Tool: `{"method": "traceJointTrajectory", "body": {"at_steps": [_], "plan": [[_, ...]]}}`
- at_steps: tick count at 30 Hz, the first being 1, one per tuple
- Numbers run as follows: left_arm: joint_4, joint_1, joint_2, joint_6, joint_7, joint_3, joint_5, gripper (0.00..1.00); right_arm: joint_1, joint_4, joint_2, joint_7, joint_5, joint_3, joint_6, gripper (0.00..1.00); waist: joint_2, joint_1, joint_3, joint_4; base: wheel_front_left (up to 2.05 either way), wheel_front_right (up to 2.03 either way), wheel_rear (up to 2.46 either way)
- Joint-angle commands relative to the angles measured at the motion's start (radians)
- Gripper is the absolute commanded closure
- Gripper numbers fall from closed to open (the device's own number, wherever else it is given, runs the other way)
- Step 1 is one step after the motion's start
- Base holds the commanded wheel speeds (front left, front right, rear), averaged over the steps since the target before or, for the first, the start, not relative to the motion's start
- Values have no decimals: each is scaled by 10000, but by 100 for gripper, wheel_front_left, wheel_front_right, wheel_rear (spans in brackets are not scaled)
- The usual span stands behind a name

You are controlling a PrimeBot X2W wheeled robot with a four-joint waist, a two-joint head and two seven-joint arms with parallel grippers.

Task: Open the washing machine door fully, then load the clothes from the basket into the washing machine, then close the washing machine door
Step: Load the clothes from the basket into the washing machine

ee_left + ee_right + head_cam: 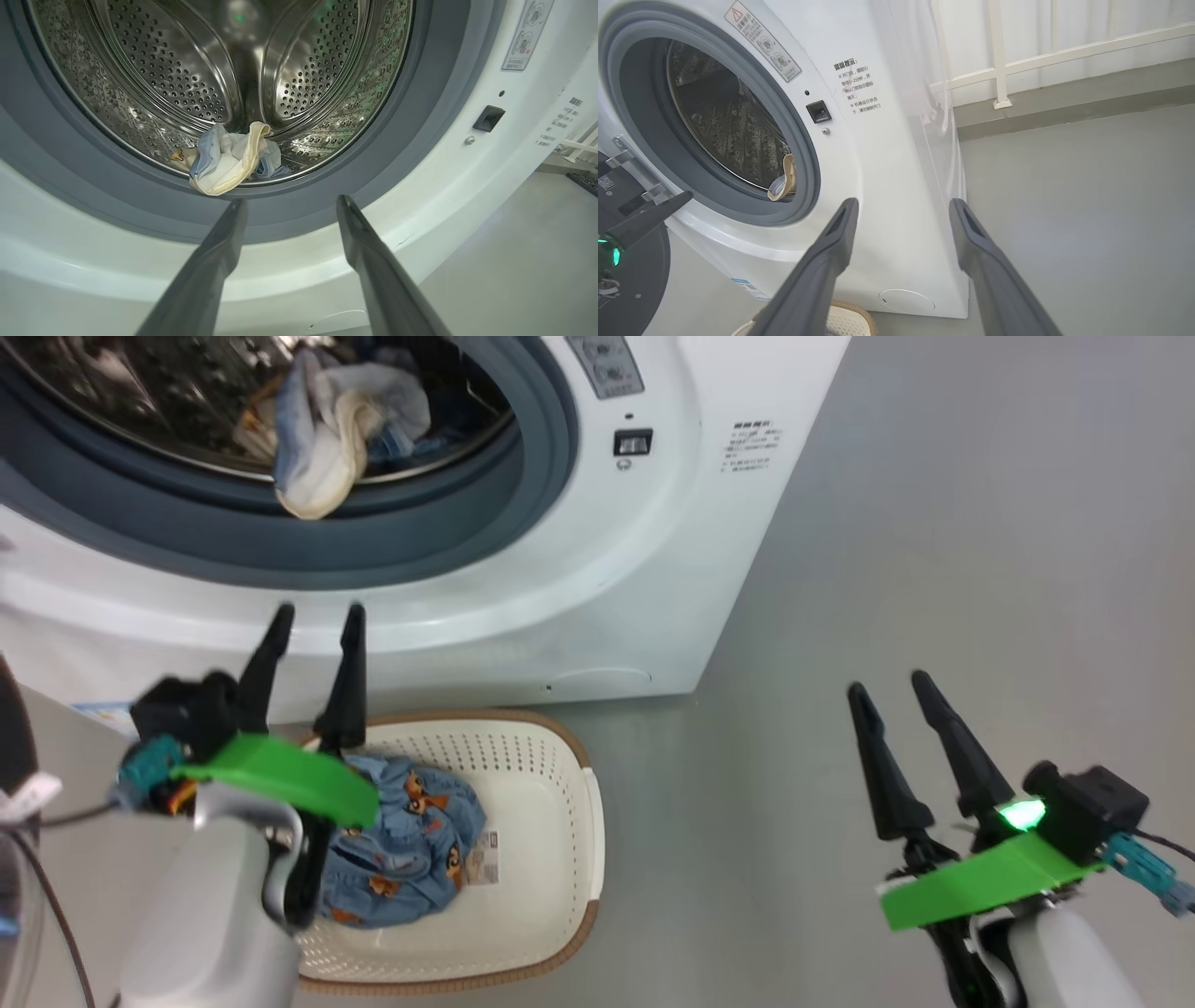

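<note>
- Head view: your left gripper (318, 609), jaws wide and empty, shows over the back rim of the basket (560, 859). 1 blue garment (411, 840) with orange prints lies in it. The right gripper (888, 683), equally wide and empty, hangs over the floor (980, 523), well apart.
- Left wrist view: a cream-and-blue garment (229, 161) lies at the drum (187, 70) lip, just beyond the jaws.
- Right wrist view: the washing machine door (635, 280) stands open at the left.

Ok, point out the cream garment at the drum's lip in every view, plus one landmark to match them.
Head view: cream garment upper left, draped over the lip of the drum.
Left wrist view: centre, at the drum's bottom lip.
Right wrist view: left of centre, at the drum's lower right.
Shared landmark: black latch socket, to the garment's right in every view.
</note>
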Motion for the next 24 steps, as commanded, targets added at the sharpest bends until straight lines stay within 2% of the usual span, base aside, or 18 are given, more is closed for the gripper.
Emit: {"method": "traceJointTrajectory", "body": {"at_steps": [1, 17, 24], "plan": [[-373, 417, 220, -31, -51, 338, 220, 0, 358, -226, -165, -48, 72, 68, 16, 0, 0, 0, -483, 124, 0, 0, 0], [-1488, 2869, 183, -10, -51, 1062, 876, 0, 1936, -358, -718, -48, 298, -524, 16, 0, 0, 0, -1740, 493, 0, 0, 0], [-2176, 4025, 113, 174, -51, 1407, 1107, 0, 2587, -448, -865, -48, 373, -804, 16, 0, 0, 0, -2151, 661, 0, 0, 0]]}}
